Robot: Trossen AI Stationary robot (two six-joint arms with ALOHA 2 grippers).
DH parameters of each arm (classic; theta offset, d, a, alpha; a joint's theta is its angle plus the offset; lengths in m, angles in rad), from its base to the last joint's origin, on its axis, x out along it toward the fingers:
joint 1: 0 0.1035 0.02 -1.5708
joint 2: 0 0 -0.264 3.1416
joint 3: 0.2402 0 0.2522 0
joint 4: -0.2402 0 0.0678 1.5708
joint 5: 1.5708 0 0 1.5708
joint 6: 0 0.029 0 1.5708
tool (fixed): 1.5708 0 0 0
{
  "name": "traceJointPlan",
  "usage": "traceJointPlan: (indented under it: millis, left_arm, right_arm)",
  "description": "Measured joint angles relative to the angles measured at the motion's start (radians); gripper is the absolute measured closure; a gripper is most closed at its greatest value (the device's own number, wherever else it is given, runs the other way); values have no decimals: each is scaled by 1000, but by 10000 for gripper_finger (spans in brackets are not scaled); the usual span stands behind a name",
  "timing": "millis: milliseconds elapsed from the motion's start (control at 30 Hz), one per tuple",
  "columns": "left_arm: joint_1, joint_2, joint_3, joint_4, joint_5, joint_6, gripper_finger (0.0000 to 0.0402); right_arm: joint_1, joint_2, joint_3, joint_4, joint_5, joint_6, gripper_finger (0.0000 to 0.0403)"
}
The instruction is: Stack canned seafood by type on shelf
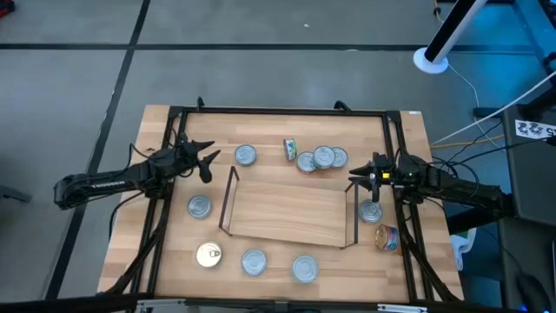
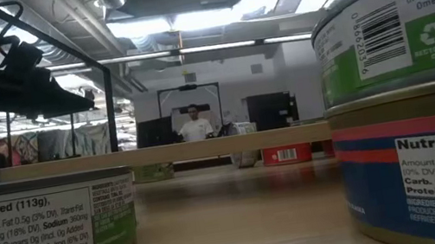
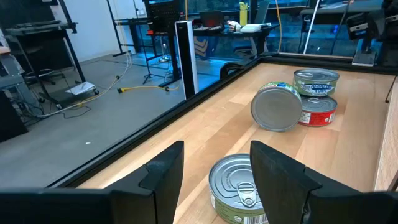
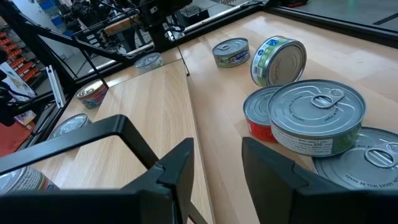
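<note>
The shelf point(image 1: 291, 213) lay bare at the middle of the surface point(image 1: 156, 261), no tin on its board. Tins were scattered round it: a silver-topped tin point(image 1: 246, 156) toward eleven o'clock, one tin tipped on its side point(image 1: 290, 149) at twelve, and just beside it a cluster of three point(image 1: 322, 158), one resting on the other two. A single tin point(image 1: 200, 206) sat at nine, a gold-topped tin point(image 1: 208, 254) at seven, and three more point(image 1: 254, 261) along six o'clock, two of them stacked. At three o'clock stood a tin point(image 1: 371, 212) with a colourful tin lying on its side point(image 1: 387, 236) near it.

The left pincer point(image 1: 205, 162) hovered at ten o'clock with its fingers point(image 3: 163, 174) spread, the silver-topped tin point(image 3: 239, 190) just ahead and below them. The right pincer point(image 1: 358, 178) hung at two o'clock, also spread, near the cluster point(image 4: 316, 115) but touching none of it.

The tins looked rigid and light enough for one pincer, yet their smooth metal sides would likely slip under a loose grip. The safest hold seemed to be across the round side wall, fingers low and level, not on the lid or pull tab. The tipped tin could roll if nudged, and lifting from the cluster might shift the top tin, so that one should probably come off first
</note>
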State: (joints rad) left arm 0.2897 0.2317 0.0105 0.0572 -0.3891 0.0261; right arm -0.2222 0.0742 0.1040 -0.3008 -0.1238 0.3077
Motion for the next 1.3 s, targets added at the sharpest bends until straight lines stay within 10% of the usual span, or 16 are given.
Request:
traceJointPlan:
  millis: [1300]
  left_arm:
    - [0, 0, 0, 0, 0, -1, 222]
  right_arm:
    - [0, 0, -1, 16, 167, 109, 243]
